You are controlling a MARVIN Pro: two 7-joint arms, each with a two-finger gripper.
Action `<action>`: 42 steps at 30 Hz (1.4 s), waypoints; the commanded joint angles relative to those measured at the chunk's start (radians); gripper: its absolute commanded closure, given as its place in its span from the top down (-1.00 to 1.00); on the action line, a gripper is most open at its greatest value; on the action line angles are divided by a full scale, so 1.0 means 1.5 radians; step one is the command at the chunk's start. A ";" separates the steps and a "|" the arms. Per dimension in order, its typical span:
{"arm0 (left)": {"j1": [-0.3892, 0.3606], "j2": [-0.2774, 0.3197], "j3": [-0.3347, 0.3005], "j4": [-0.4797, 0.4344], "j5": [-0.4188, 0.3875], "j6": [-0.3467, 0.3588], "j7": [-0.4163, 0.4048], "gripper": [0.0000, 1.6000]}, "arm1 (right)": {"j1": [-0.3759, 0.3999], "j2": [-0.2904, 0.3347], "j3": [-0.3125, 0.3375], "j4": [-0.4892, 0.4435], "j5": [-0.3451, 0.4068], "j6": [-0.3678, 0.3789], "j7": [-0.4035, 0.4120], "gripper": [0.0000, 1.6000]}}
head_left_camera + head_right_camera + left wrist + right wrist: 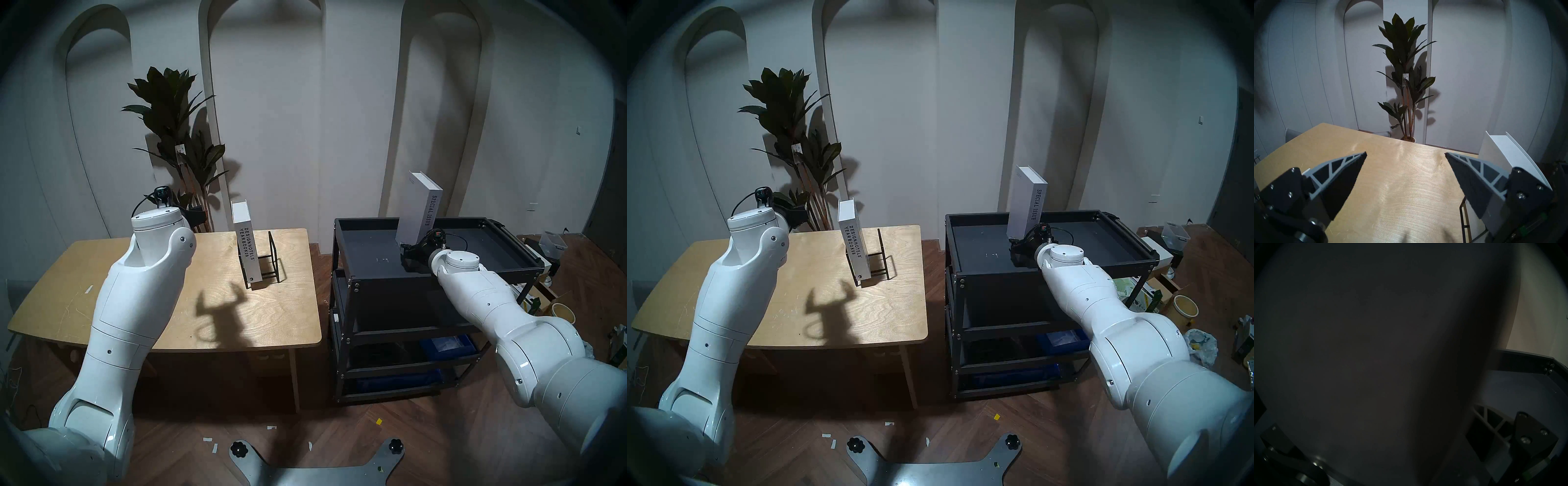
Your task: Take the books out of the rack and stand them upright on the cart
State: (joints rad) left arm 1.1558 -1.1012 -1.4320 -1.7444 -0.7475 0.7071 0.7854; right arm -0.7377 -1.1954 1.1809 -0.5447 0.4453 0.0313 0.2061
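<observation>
Inspector: Looking at your right arm first, you have the right gripper (pixel 407 249) low on the top tray of the large black metal utility cart (pixel 366 251), open at the bottom end of the taller thick white-grey hardback with "SPECIAL ISSUE" on its spine (pixel 419 207). That book stands on the tray, leaning a little, its foot touching the tray floor. In the right wrist view the cover (pixel 1373 344) fills nearly everything, with one ribbed finger (pixel 1488 422) standing open beside it and the cart's rim (pixel 1525 361) behind.

Operator: And the other book?

Inspector: Your shorter white-grey hardback marked "DESIGN HOTELS YEARBOOK 09" (pixel 247 247) stands upright in the small black wire rack (pixel 271 258), at the rack's left end, on the light wooden table (pixel 135 288). The rack's remaining space is bare wire.

Operator: My left side?

Inspector: Your left gripper (pixel 1405 153) hangs above the table with its two grey ribbed fingers (pixel 1342 173) spread wide, holding nothing. It points toward the tall dark-leaved potted plant (pixel 1403 67) at the wall, and the shorter book (pixel 1500 152) sits just beside its right finger, apart from it. Table and cart stand side by side with a strip of wooden floor (pixel 322 271) between them.
</observation>
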 commanded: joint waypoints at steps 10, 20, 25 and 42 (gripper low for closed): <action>0.007 -0.001 0.000 0.004 -0.004 -0.008 -0.015 1.00 | 0.066 -0.031 0.005 -0.083 0.009 -0.019 0.026 1.00; 0.024 0.002 -0.001 0.005 -0.004 -0.021 -0.036 1.00 | 0.035 -0.039 0.008 -0.063 0.022 -0.013 0.039 1.00; 0.028 0.005 -0.001 0.004 -0.003 -0.024 -0.046 1.00 | 0.043 -0.032 0.013 -0.066 0.022 -0.016 0.036 1.00; 0.039 0.005 -0.003 0.012 -0.006 -0.031 -0.072 1.00 | 0.070 -0.017 0.029 -0.065 0.027 -0.025 0.037 1.00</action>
State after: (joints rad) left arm 1.2220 -1.0962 -1.4306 -1.7162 -0.7512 0.6726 0.6923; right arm -0.7382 -1.1978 1.2018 -0.5373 0.4740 0.0312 0.2496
